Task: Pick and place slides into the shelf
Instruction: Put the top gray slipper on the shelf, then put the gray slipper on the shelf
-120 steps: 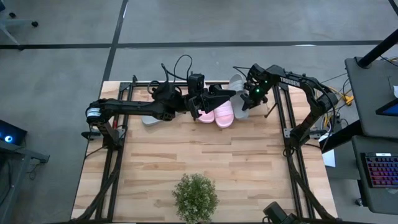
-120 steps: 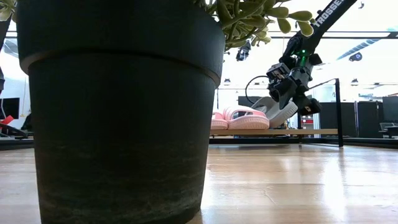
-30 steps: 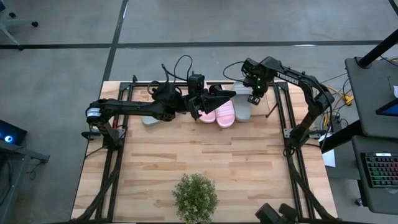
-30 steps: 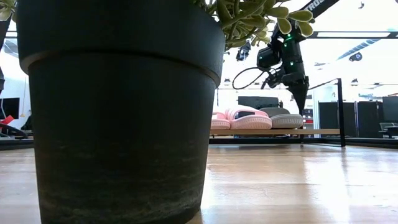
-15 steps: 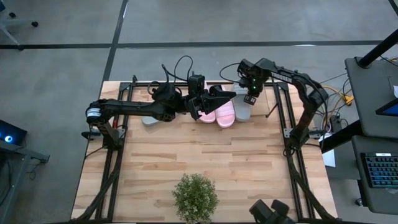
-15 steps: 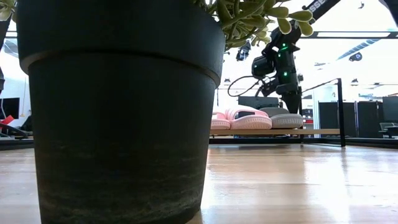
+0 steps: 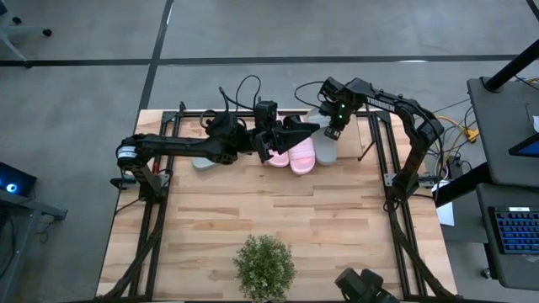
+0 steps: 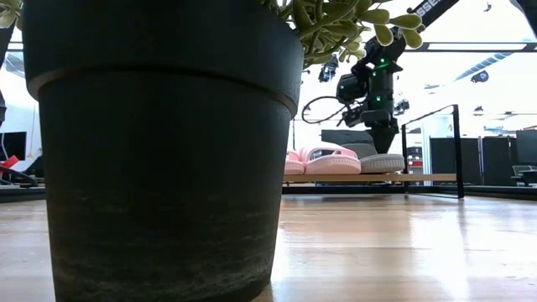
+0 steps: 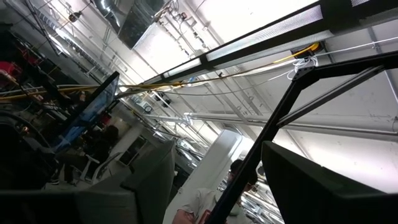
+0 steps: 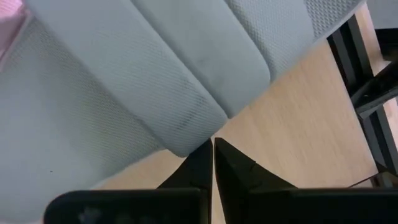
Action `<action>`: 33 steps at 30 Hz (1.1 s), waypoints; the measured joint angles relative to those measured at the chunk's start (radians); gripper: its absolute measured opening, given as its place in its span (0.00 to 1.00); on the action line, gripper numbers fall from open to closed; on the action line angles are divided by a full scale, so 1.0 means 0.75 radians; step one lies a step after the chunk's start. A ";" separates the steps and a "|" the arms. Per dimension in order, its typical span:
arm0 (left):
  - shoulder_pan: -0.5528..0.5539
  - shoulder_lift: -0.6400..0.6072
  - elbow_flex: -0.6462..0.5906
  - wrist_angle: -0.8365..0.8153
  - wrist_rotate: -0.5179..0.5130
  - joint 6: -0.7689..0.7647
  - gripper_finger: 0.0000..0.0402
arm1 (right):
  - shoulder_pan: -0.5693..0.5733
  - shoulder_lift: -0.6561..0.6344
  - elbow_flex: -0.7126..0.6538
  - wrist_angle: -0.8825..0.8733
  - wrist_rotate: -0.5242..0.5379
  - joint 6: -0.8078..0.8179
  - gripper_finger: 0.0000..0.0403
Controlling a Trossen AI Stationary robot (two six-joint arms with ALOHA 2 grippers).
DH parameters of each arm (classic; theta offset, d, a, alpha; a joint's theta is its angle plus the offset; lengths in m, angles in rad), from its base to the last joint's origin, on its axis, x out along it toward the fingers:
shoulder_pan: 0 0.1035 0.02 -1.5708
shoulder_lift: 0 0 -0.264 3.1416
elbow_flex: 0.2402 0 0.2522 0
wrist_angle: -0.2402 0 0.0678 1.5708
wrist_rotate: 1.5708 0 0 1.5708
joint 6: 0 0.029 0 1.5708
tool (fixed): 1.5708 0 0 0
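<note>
Slides (image 7: 303, 154) sit on the shelf (image 8: 419, 178) under the shut right tool (image 10: 213, 155), arm lettered TROSSEN.

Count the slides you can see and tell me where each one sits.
4. Two pink slides lie side by side mid-shelf, partly under the left gripper. One grey slide sits beside them at the right gripper. Another grey slide peeks out under the left arm.
</note>
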 joint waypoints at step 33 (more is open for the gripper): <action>0.121 -0.253 -0.069 -1.052 -0.067 0.496 0.56 | -0.014 -0.085 0.488 -0.305 -0.109 0.101 0.02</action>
